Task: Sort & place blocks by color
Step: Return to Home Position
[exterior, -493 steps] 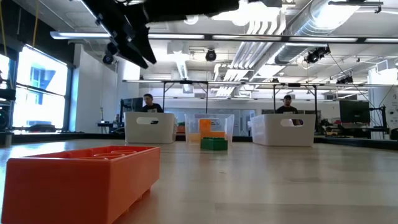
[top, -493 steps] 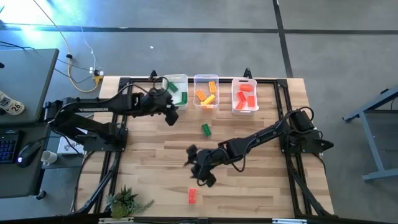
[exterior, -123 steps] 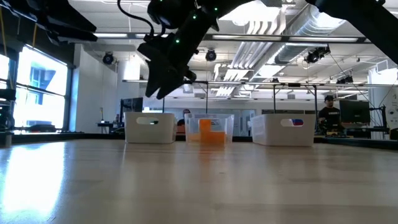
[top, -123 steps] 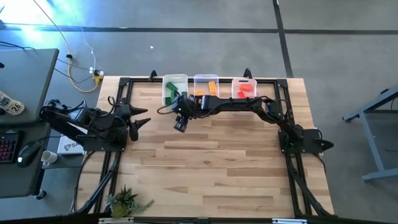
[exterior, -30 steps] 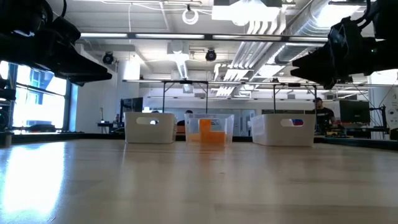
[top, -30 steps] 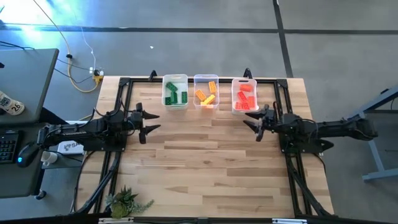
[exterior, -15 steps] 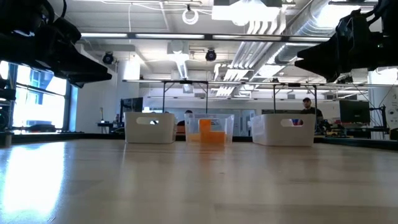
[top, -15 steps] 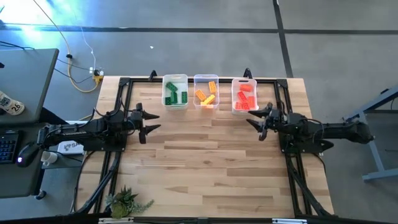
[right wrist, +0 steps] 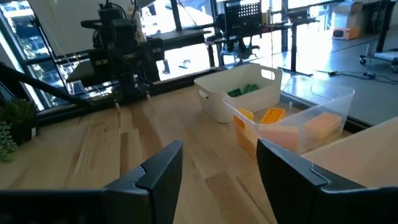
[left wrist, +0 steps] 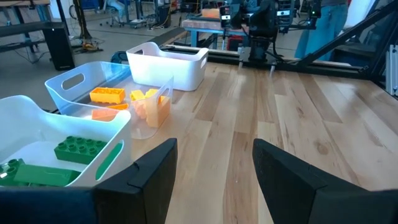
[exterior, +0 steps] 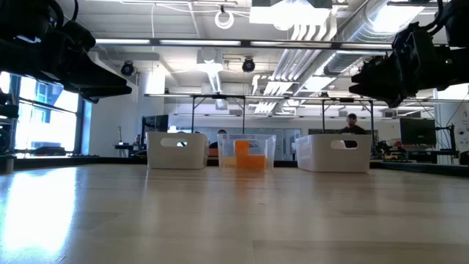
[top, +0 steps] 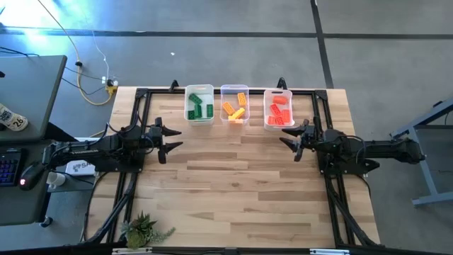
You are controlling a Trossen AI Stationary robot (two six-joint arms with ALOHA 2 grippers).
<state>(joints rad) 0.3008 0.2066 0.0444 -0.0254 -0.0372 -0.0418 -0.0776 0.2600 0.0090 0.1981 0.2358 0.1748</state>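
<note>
The blocks lie in three translucent white bins along the table's far edge: green blocks [top: 197,110] in the left bin, orange blocks [top: 234,108] in the middle bin, red blocks [top: 279,111] in the right bin. My left gripper [top: 172,142] hovers open at the table's left side, pointing toward the right. My right gripper [top: 286,139] hovers open at the table's right side, just near of the red bin, pointing toward the left. In the left wrist view the green blocks [left wrist: 78,149] and orange blocks [left wrist: 111,95] show in their bins.
The three bins [top: 199,90] [top: 234,88] [top: 278,92] stand side by side at the far edge. A small green plant [top: 145,229] sits at the near left corner. The wooden tabletop [top: 233,191] stretches between the two arms.
My right gripper has drawn back a long way toward the table's right edge. The left arm has shifted too, and the loose green and red blocks are gone from the tabletop.
</note>
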